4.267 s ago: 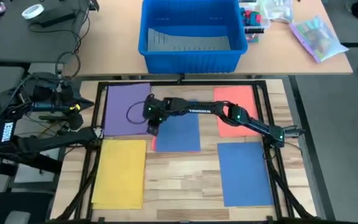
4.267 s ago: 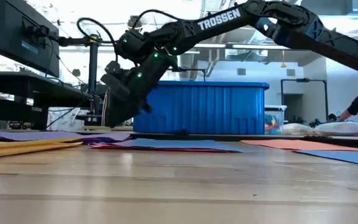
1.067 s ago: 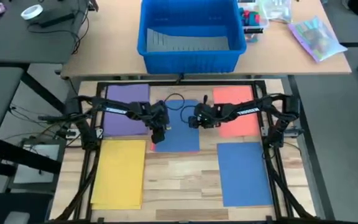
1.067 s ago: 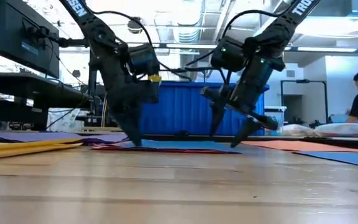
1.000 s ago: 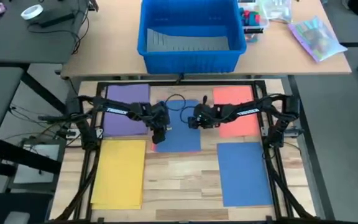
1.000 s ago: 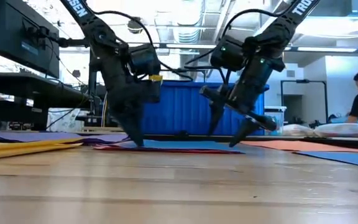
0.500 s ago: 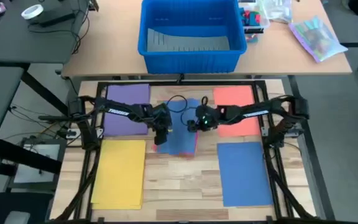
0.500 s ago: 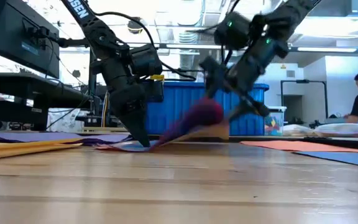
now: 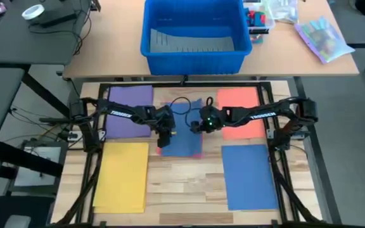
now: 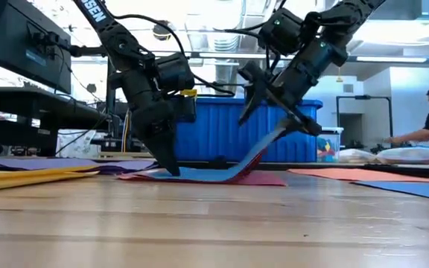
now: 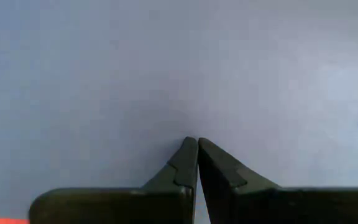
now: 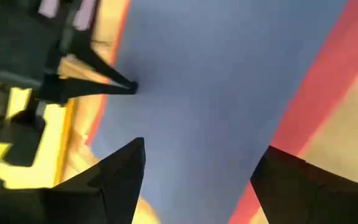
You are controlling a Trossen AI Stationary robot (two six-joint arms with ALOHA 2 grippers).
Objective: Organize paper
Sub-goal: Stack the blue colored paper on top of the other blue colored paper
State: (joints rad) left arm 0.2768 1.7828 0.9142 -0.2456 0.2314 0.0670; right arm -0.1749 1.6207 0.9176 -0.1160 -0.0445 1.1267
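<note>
Wooden slats of the table (image 9: 182, 183) carry the coloured sheets, and at its centre a blue sheet (image 9: 181, 136) lies over a red sheet (image 10: 263, 179), its right edge curled up off the surface. At that sheet's 9 o'clock edge the left gripper (image 10: 171, 168) presses down with fingers closed together, gripping nothing, while the right gripper (image 10: 270, 100) hangs above the lifted 3 o'clock edge with fingers (image 12: 120, 171) spread wide. Around them lie a purple sheet (image 9: 130, 111) at 10 o'clock, an orange-red sheet (image 9: 241, 109) at 2, a second blue sheet (image 9: 249, 177) at 4 and a yellow sheet (image 9: 120, 177) at 8, with a blue bin (image 9: 194, 35) at 12.
</note>
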